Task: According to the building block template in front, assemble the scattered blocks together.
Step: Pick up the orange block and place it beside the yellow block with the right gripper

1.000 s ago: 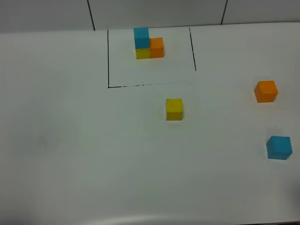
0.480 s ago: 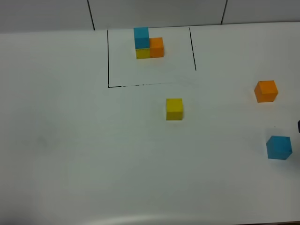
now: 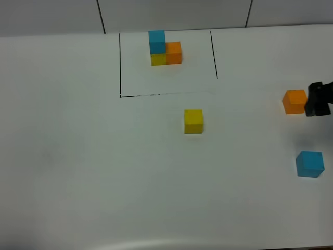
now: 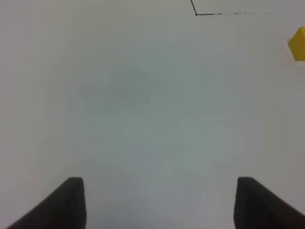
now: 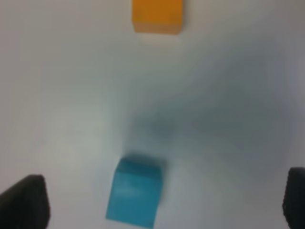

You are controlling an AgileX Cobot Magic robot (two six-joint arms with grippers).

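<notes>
The building block template point(image 3: 165, 49), blue on yellow with orange alongside, stands inside a black outlined area at the back. The loose yellow cube point(image 3: 193, 121) sits mid-table and shows at the edge of the left wrist view point(image 4: 298, 44). The loose orange cube point(image 3: 294, 101) and light blue cube point(image 3: 309, 164) lie at the right, and both show in the right wrist view, orange point(image 5: 157, 14) and blue point(image 5: 136, 191). My right gripper point(image 5: 159, 202) is open above the blue cube; its dark body point(image 3: 318, 99) enters beside the orange cube. My left gripper point(image 4: 164, 205) is open and empty over bare table.
The white table point(image 3: 78, 156) has a black outline point(image 3: 120, 62) around the template. The table's front edge point(image 3: 156, 244) runs along the bottom of the exterior high view. A wall with dark seams stands behind.
My right arm has come into the exterior high view from the right edge and now sits beside the orange cube. The cubes have not moved.
</notes>
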